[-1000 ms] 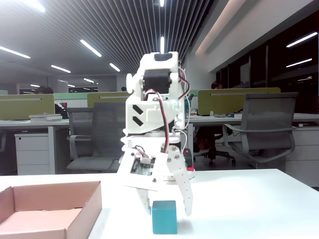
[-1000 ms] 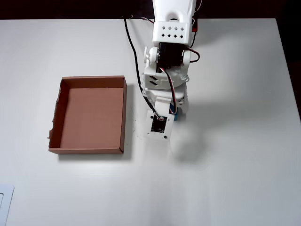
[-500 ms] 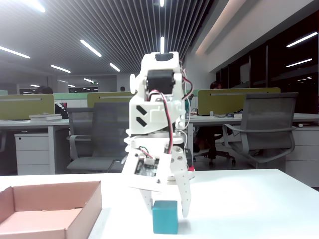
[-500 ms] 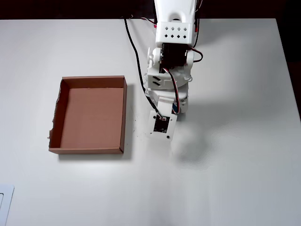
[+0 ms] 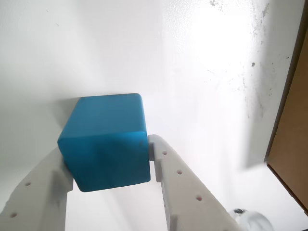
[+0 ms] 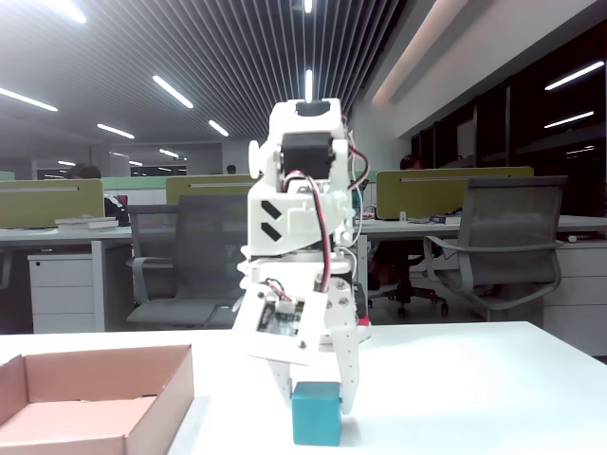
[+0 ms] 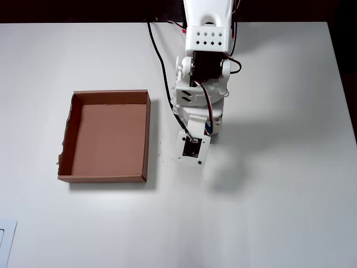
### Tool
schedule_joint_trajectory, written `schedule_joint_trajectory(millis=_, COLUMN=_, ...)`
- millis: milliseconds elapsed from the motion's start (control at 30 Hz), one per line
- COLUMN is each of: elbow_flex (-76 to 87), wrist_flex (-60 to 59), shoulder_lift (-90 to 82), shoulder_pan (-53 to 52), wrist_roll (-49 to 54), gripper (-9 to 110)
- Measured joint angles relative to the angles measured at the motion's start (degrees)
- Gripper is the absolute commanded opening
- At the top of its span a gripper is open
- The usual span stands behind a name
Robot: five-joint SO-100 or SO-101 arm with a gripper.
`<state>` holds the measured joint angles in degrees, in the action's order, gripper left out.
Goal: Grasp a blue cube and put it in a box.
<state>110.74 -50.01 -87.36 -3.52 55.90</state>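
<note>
The jaws stand on both sides of the blue cube [image 5: 105, 142] in the wrist view, one finger [image 5: 43, 190] against its left face, the other finger [image 5: 185, 187] against its right face near the lower edge. Both seem to touch, so I judge the gripper [image 5: 107, 163] is clenched on the cube, or very nearly; I see no clear gap. The cube sits flat on the white table [image 5: 207, 62], its shadow close under it, so it is not lifted yet. At the right edge, a corner of the box [image 5: 291, 134] shows, apart from the cube.

Fixed view: the arm [image 6: 299, 199] is bent down over the cube [image 6: 316, 413], which rests on the table [image 6: 474, 398], w/ the fingers coming down at its back & right side. The box [image 6: 95, 393] is to the left, near but not touching.

Overhead view: the arm [image 7: 201, 95] hides most of the cube. The box [image 7: 148, 134] lies left of the gripper and looks empty inside.

Handling, my judgement: the cube looks stiff, light, matte, so not very slippery & not fragile. Flat parallel faces are the good place to hold it, approx. at mid-height. Here the grip is low on the faces toward the camera, so the cube could maybe turn if the squeeze is weak.
</note>
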Motion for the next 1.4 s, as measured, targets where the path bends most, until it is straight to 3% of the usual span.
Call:
schedule_joint_trajectory(millis=533, elbow_flex=-4.39, wrist_flex=-6.24, shoulder_lift=-2.81, shoulder_pan=-1.14, wrist_roll=-0.88, gripper=18)
schedule_joint_trajectory(millis=1400, elbow_flex=0.35, wrist_flex=-0.18, shoulder_lift=-3.34, shoulder_pan=-1.76, wrist_roll=-0.7, gripper=23)
